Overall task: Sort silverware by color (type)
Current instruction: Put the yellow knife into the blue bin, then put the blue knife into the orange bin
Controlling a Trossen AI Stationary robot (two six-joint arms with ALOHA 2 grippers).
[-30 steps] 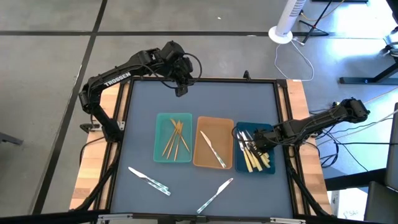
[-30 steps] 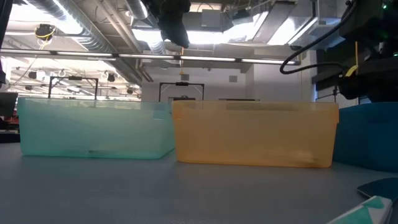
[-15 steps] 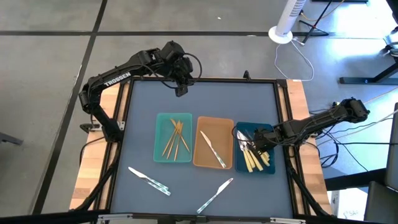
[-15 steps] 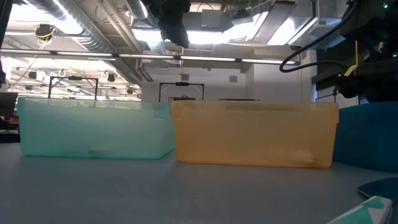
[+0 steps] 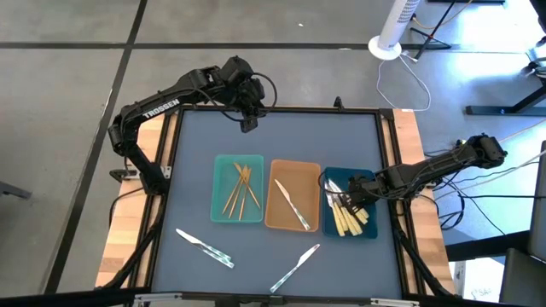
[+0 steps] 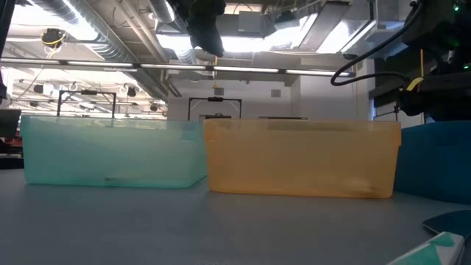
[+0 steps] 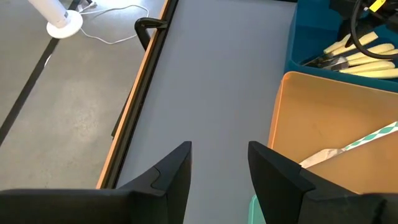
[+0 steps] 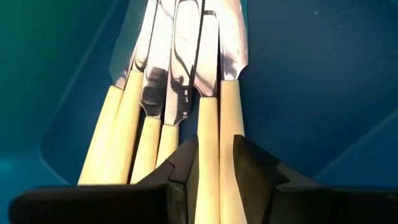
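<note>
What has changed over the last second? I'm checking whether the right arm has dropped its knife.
In the high view, the yellow-handled knives in the blue tray shifted slightly under the right gripper, whose fingers now stand apart around two handles. The left gripper, other trays and the loose silver knives stayed put.

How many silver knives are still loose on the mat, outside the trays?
3. Two overlapping silver knives lie in front of the teal tray; the other silver knife lies in front of the tan tray.

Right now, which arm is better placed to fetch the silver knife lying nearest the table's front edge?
Right. The right gripper over the dark-blue tray sits nearer that silver knife than the left gripper.
</note>
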